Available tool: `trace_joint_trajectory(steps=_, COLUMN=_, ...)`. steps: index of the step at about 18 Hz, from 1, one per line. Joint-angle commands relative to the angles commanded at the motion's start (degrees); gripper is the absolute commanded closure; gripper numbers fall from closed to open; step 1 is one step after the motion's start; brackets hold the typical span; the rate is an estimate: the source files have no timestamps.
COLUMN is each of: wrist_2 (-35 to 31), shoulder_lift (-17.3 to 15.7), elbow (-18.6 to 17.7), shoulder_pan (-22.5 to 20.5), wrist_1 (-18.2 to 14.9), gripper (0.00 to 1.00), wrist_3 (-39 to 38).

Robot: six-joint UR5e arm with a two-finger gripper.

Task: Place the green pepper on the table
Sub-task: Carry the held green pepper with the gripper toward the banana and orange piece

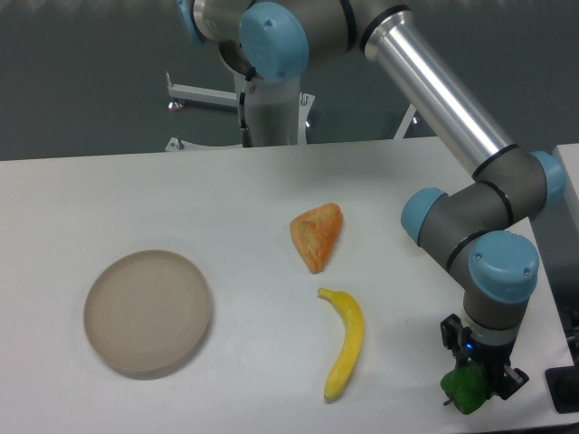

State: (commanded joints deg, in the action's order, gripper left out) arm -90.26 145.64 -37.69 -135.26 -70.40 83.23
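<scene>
The green pepper [465, 389] is a small glossy dark-green lump at the front right of the white table [226, 199], near its front edge. My gripper [478, 383] points down at a slight tilt and is shut on the green pepper, its black fingers [496, 382] on either side of it. I cannot tell whether the pepper touches the table surface. The gripper body hides the pepper's top.
A round beige plate [147, 312] lies at the front left. An orange wedge [317, 235] sits mid-table, with a yellow banana [346, 342] in front of it, left of the gripper. The arm's links [470, 221] hang over the right side. A dark object [563, 391] is at the right edge.
</scene>
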Motion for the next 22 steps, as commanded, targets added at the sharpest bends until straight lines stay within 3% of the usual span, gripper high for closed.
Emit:
trace_joint_trajectory(steps=13, wrist_2=5.45, shoulder_lift=-19.51, elbow=-26.01, shoulder_pan=-1.49, wrist_1=-0.88, gripper=0.44, wrist_3=1.4)
trace_joint_trajectory(steps=22, wrist_2=12.12, shoulder_lift=-25.85, elbow=-39.64, shoulder_pan=-6.59, wrist_1=0.26, gripper=0.44, wrist_3=11.24)
